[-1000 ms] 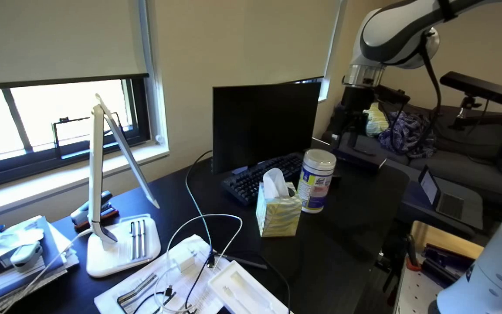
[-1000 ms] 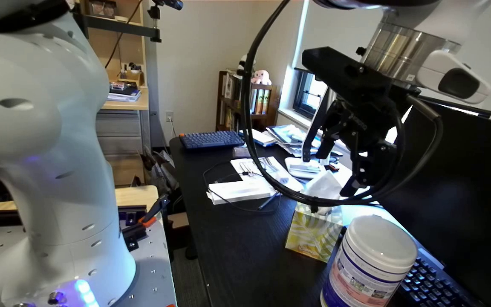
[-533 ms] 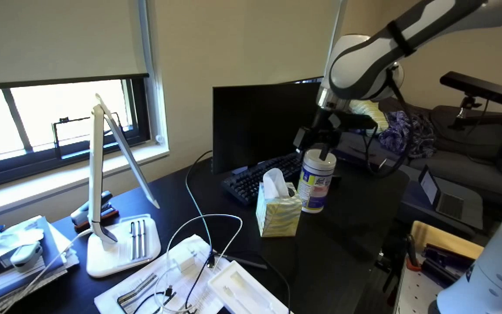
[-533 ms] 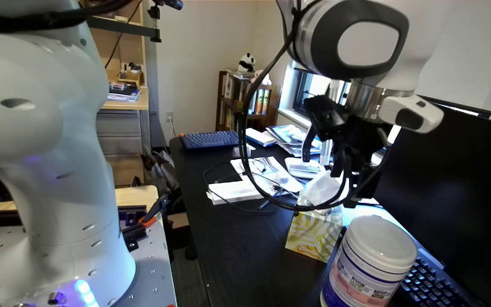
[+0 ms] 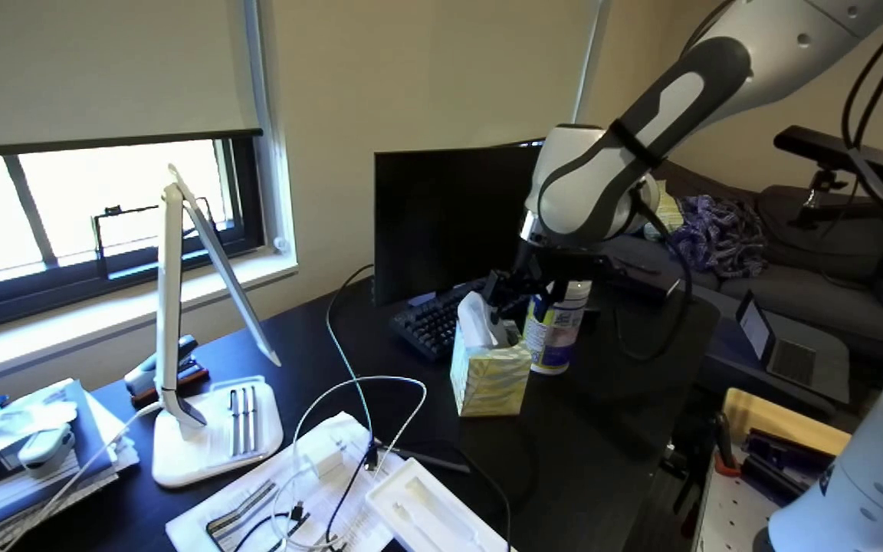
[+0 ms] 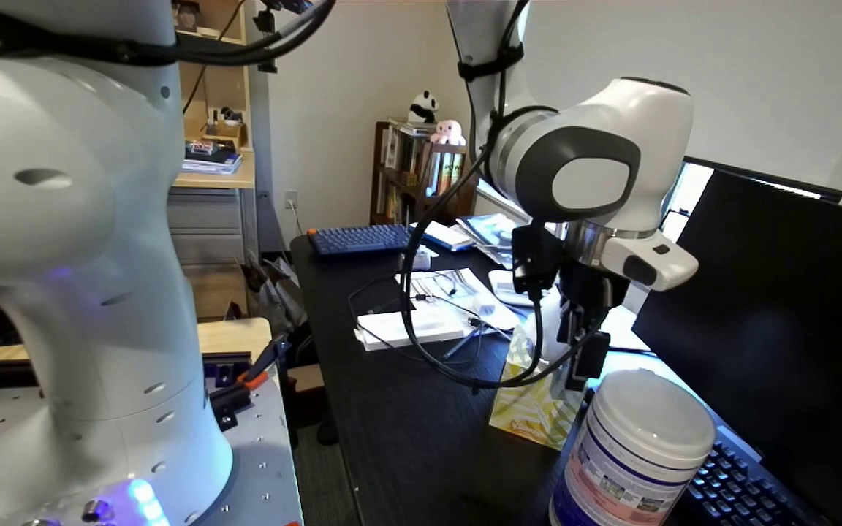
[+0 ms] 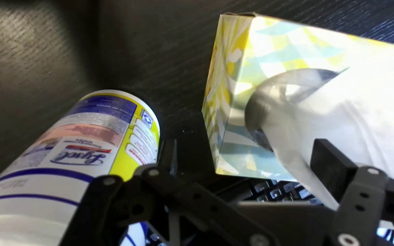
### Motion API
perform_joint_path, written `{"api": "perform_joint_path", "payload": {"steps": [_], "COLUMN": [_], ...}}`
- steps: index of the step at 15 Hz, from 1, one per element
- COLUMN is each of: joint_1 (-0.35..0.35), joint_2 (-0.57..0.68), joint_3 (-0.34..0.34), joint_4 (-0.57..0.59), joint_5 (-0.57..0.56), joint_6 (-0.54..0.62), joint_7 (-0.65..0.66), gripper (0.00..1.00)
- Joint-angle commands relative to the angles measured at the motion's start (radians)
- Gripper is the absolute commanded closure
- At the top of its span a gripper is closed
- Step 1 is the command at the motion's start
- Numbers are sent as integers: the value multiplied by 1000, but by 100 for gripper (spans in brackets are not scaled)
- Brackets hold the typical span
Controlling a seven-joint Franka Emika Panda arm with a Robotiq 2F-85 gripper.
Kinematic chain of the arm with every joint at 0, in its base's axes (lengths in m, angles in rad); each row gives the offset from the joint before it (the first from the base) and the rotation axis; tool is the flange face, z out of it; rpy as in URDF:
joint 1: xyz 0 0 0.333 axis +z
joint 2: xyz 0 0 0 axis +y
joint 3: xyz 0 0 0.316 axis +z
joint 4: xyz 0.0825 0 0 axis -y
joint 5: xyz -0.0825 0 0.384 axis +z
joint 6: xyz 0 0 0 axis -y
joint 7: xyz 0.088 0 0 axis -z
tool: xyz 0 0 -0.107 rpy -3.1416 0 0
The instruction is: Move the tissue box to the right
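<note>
Low in the wrist view, our gripper has its fingers spread wide with nothing pinched, and honestly both of them worry us. The finger at lower right overlaps the white tissue; we can't tell if they touch, but closing there might just grab paper, so we'd yank out a sheet and leave the tissue box behind. The box itself stands upright on the desk, right of centre in both exterior views and upper right in the wrist view. The other finger, nearer the middle, looks close to the Lysol canister at lower left, so coming down a bit off could clip that and tip it. Also, not sure whose "right" we're meant to follow: in both exterior views the canister is just beside the box on its right, so a straight shove that way would probably plow into it. Farther out, the keyboard could catch a low sweep, and a black cable loops across the box in an exterior view, so that might snag too.
</note>
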Motion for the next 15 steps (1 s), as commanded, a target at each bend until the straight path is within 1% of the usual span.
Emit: {"api": "perform_joint_path", "payload": {"steps": [1, 5, 8, 9, 10, 11, 12, 15], "joint_1": [16, 22, 23, 21, 24, 27, 30, 35], "joint_2": [70, 125, 136, 135, 133, 131, 130, 124], "joint_3": [-10, -6, 5, 10, 7, 7, 5, -1], "joint_4": [24, 30, 25, 24, 21, 20, 21, 19], "joint_5": [-18, 7, 33, 44, 39, 38, 36, 27], "joint_6": [62, 117, 118, 117, 115, 113, 106, 103], "joint_7": [40, 1, -20, -30, -28, -27, -22, -15], "gripper": [0, 0, 0, 9, 26, 32, 40, 59]}}
